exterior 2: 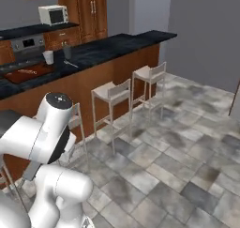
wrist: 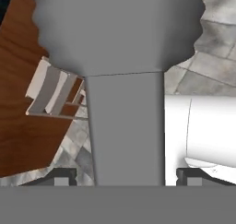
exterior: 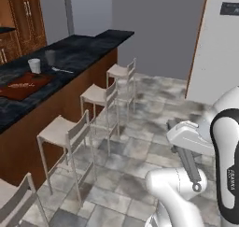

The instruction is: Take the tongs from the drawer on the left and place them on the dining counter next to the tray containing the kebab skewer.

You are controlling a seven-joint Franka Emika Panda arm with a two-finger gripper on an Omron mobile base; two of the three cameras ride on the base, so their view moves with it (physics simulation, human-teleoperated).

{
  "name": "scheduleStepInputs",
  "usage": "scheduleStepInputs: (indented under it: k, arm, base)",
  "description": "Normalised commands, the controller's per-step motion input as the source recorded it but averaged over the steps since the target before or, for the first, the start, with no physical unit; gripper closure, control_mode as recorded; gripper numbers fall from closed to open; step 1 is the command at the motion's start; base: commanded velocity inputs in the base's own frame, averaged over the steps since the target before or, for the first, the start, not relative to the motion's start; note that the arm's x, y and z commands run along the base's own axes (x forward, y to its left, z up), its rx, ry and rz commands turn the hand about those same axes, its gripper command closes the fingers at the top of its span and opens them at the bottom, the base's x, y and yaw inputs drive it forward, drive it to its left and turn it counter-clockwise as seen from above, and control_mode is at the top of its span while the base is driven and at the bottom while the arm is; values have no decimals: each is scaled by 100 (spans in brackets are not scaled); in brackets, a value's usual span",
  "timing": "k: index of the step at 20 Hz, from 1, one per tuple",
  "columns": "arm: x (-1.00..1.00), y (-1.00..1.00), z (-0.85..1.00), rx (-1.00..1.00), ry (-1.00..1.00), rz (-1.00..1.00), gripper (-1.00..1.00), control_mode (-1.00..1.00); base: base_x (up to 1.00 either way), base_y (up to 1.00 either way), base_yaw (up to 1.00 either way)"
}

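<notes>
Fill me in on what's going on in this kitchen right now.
The robot stands on the tiled floor beside the dining counter, with its arm folded close to its body. The pincer grips the tongs, a slim grey tool ending in a small ring. They are not yet set down. On the counter sits the tray with a kebab skewer, plus a white cup and a grey cup. Stools line the counter's side.

Stools (exterior: pixel 100 96) line dining counter (exterior: pixel 84 53); floor (exterior: pixel 149 109) open.

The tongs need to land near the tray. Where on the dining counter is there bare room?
The dining counter is bare from the far end to the dark cup. Crowded: white cup and a utensil by the tray.
</notes>
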Motion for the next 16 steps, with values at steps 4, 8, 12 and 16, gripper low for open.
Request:
scheduleStepInputs:
  k: [4, 8, 12, 16]
  arm:
    - [0, 0, 0, 0, 0, 0, 100, 100]
    - [0, 0, 0, 0, 0, 0, 100, 100]
    - [0, 0, 0, 0, 0, 0, 100, 100]
    - [0, 0, 0, 0, 0, 0, 100, 100]
  base:
    - [100, -14, 62]
    - [100, -8, 63]
    - [100, -10, 65]
    - [100, -3, 64]
